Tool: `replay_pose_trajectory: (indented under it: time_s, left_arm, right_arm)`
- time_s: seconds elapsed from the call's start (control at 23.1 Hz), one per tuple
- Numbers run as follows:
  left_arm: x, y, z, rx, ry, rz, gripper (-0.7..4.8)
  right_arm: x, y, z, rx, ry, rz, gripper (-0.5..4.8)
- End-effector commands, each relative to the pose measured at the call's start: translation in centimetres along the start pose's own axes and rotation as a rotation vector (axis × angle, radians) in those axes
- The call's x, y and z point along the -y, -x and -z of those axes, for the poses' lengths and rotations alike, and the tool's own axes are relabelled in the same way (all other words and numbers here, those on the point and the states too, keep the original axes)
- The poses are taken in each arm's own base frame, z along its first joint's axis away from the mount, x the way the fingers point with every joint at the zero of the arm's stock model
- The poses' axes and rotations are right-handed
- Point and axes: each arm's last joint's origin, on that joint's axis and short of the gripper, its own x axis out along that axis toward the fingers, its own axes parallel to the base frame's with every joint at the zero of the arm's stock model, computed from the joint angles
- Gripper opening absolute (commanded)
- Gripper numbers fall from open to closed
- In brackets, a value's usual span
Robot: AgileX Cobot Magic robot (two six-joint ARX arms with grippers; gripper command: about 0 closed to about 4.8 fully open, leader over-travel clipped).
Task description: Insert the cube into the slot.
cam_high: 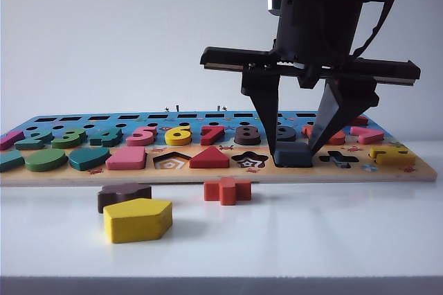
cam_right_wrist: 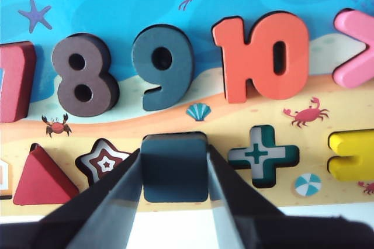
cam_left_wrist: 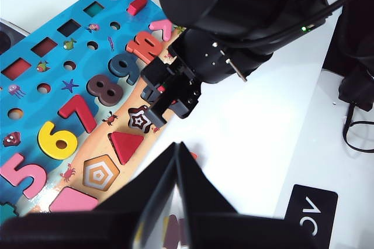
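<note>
My right gripper (cam_high: 299, 144) stands over the puzzle board (cam_high: 208, 174), fingers pointing down, and it is closed part way on the cube (cam_right_wrist: 175, 167), one finger pressed to each side of that dark navy block. In my right wrist view the cube sits between the star-shaped recess (cam_right_wrist: 105, 161) and the plus-shaped recess (cam_right_wrist: 262, 155), right at the slot (cam_right_wrist: 175, 138) (the block covers the recess so fully that only a dark edge shows around it, and I cannot tell whether it is seated flat or a little proud of the board). In the exterior view the cube (cam_high: 293, 154) lies low at board level, in the front row of the board, in front of the dark blue 9 (cam_right_wrist: 162, 66). My left gripper (cam_left_wrist: 176, 161) is held high above the table, out of the exterior view, its two dark fingers meeting at the tips with nothing between them. Off the board, on the white table (cam_high: 332, 233) in front of it, lie the yellow pentagon (cam_high: 137, 219), a dark brown piece (cam_high: 123, 195) just behind it, and an orange plus piece (cam_high: 227, 190).
</note>
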Motion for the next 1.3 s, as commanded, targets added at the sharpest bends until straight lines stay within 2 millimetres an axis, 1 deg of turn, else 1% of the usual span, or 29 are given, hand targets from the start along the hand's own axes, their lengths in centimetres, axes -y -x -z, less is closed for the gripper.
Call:
replay_pose_trajectory:
  time_s: [0.04,0.09,0.39,0.61,0.86,0.95,1.08,1.17,1.25,1.3]
  left_arm:
    - [0.0,0.1,-0.2,0.017,-0.012,0.003,0.17]
    - [0.0,0.1,-0.2,0.017,-0.012,0.003,0.17]
    - [0.0,0.1,-0.2,0.017,-0.012,0.003,0.17]
    - [0.0,0.1,-0.2,0.017,-0.012,0.003,0.17]
    - [0.0,0.1,-0.2,0.017,-0.012,0.003,0.17]
    - [0.0,0.1,-0.2,0.017,-0.012,0.003,0.17]
    - [0.0,0.1,-0.2,0.017,-0.012,0.002,0.17]
    - [0.0,0.1,-0.2,0.017,-0.012,0.001,0.17]
    - [-0.1,0.1,-0.2,0.017,-0.011,-0.014,0.17]
    - [-0.2,0.2,-0.2,0.019,-0.010,-0.032,0.17]
  right_arm:
    - [0.0,0.0,-0.1,0.010,0.011,-0.003,1.30]
    - [0.0,0.0,-0.1,0.008,0.021,-0.005,1.54]
    - [0.0,0.0,-0.1,0.007,0.025,-0.003,2.13]
    - [0.0,0.0,-0.1,0.007,0.025,-0.003,2.41]
    - [0.0,0.2,-0.2,0.012,0.022,-0.010,2.57]
    - [0.0,0.6,-0.3,0.025,0.015,-0.023,2.63]
    - [0.1,2.0,-0.9,0.076,-0.012,-0.076,2.76]
    - [0.2,2.8,-1.2,0.099,-0.014,-0.103,2.76]
    - [0.5,3.5,-1.4,0.117,0.002,-0.122,2.75]
    - [0.7,4.3,-1.6,0.133,0.041,-0.143,2.74]
